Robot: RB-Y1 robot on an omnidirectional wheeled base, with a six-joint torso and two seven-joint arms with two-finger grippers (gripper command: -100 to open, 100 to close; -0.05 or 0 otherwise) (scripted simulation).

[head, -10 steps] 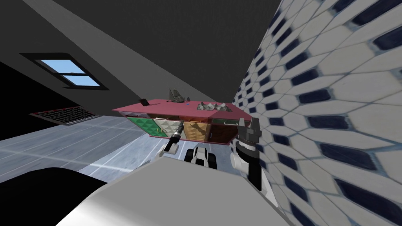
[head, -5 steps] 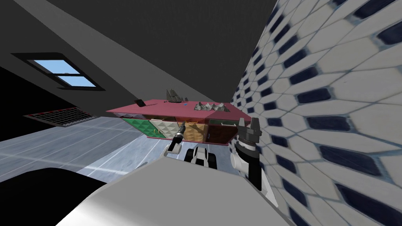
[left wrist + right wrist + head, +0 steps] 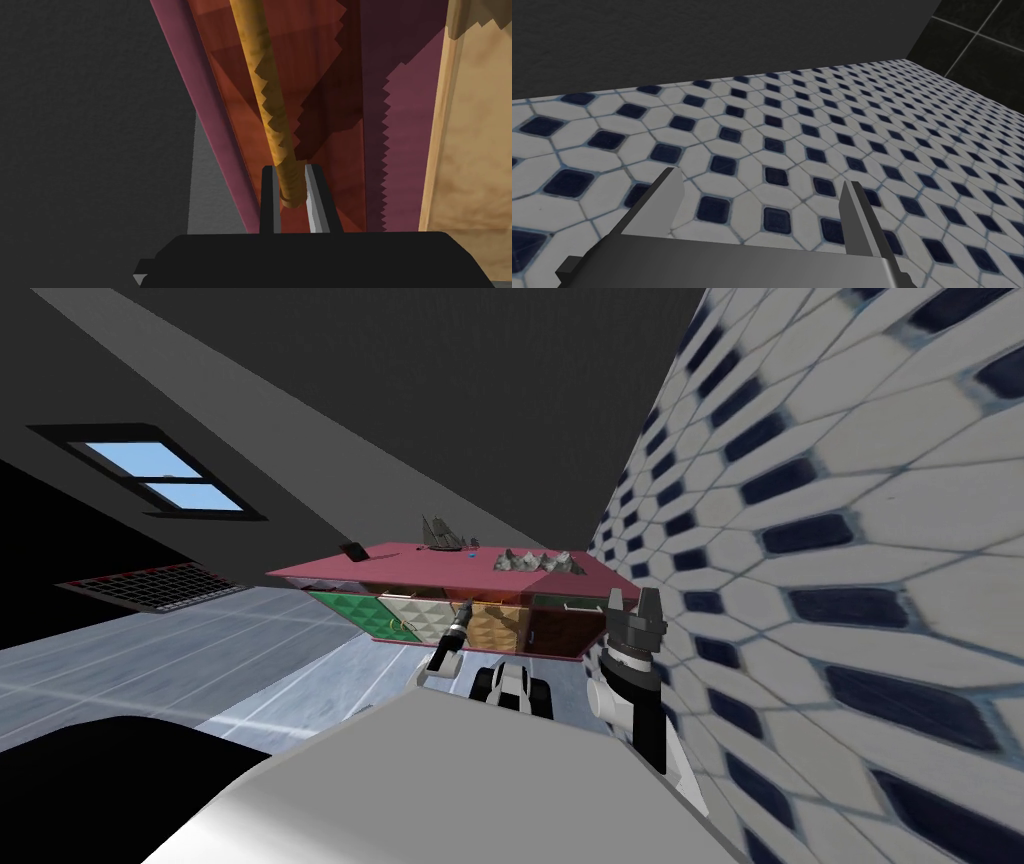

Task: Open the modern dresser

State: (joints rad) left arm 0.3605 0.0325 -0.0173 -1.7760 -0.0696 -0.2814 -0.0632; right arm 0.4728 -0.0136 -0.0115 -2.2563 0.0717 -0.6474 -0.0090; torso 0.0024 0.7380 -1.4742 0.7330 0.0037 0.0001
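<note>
The dresser (image 3: 450, 568) has a maroon top and a front of green, white, tan and dark red panels. It stands ahead of me beside the tiled wall. My left arm reaches to its front, and the left gripper (image 3: 465, 608) sits near the seam between the white and tan panels. In the left wrist view the left gripper (image 3: 289, 170) is shut on a golden-brown bar handle (image 3: 267, 100). The handle runs along a reddish-brown front (image 3: 320, 60), with a tan panel (image 3: 475, 150) beside it. My right gripper (image 3: 632, 600) is raised near the wall, and the right gripper (image 3: 762, 177) is open with nothing between its fingers.
The blue-and-white tiled wall (image 3: 850, 538) runs close along my right side. Small dark objects (image 3: 445, 533) and a grey spiky piece (image 3: 535, 560) sit on the dresser top. A dark grid mat (image 3: 150, 585) lies on the pale floor (image 3: 200, 648) to the left, under a window (image 3: 160, 478).
The left gripper has shut on the bar handle. The left arm reached slightly further toward the dresser, and my view shifted a little. The right arm has not moved.
</note>
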